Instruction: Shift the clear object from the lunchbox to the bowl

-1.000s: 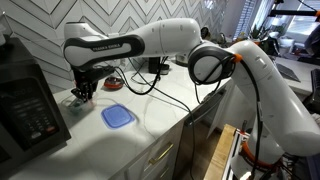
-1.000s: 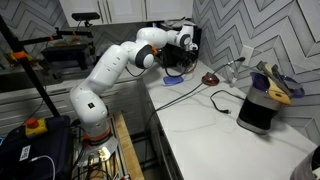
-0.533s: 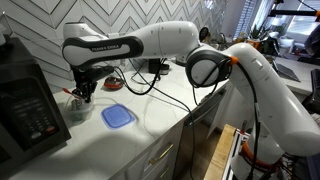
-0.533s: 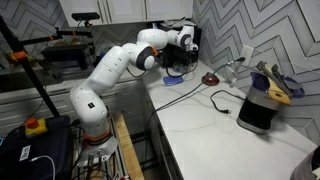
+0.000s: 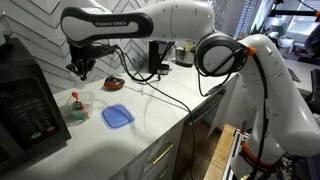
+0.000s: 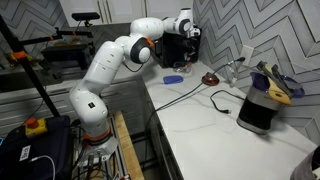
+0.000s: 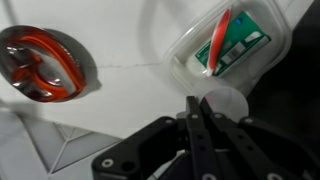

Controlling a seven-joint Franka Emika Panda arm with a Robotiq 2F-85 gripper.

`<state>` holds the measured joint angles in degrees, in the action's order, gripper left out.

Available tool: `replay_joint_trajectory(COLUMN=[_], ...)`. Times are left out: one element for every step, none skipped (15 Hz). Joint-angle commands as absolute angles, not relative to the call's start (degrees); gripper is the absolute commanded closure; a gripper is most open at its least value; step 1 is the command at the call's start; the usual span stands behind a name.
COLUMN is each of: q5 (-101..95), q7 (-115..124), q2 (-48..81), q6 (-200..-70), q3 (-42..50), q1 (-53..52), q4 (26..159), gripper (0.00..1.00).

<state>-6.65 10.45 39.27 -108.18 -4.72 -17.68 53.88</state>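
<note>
The clear object [image 7: 224, 103] shows in the wrist view as a pale, round, see-through patch right at the tips of the claw [image 7: 196, 102]. It seems to be pinched by its edge, but the pic is blurry there, so this is prob. right, not sure. The claw's fingers are pulled in narrow, almost touching, w/ only that thin edge between them. No long side can be made out on the object; it looks round.

The lunchbox [image 7: 230, 45] is seen past the claw tips, up and to the right in the wrist view. The small red piece [image 7: 218, 45] lies inside it on a green patch. The clear object is judged to be out of the lunchbox and held in the air.

The bowl [image 7: 14, 50] is seen far to the left in the wrist view, well apart from the lunchbox, w/ something orange [image 7: 45, 75] in it. So the next move is judged like this: the object has to be carried sideways, away from the lunchbox and over the bowl, then let go.

In an ext. view the claw [image 5: 82, 68] is held high above the surface [image 5: 150, 125]. The lunchbox [image 5: 78, 103] is almost straight under it. The bowl [image 5: 114, 83] is off to the right and lower. The blue lid [image 5: 117, 116] lies near both. Only one arm [image 5: 150, 18] is there, so no choice of hand is needed.

"FRANKA EMIKA" can be read on the arm. Any print on the green patch is too blurred to read.
</note>
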Motion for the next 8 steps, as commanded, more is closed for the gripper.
replay_joint_trajectory(q5=[-9.77,-9.72,-9.36,-8.76,-8.18,-7.75,-7.33,-6.94], q7=[19.7,21.89,24.17,26.32,28.35,30.38,32.42,34.66], q2=[29.78,28.14,26.45,24.82,23.09,21.5,19.82,18.03], q6=[-109.33,-108.76,-108.25,-107.77,-107.25,-106.84,-106.61,-106.39], q3=[-1.04,-0.39,0.23,0.74,1.18,1.56,1.92,2.3], q1=[-18.0,-17.62,-17.44,-17.24,-16.96,-16.73,-16.4,-16.15], q4=[66.89,69.0,71.42,73.91,76.49,79.08,81.73,84.46], gripper=[0.99,0.99,0.99,0.99,0.99,0.99,0.99,0.99])
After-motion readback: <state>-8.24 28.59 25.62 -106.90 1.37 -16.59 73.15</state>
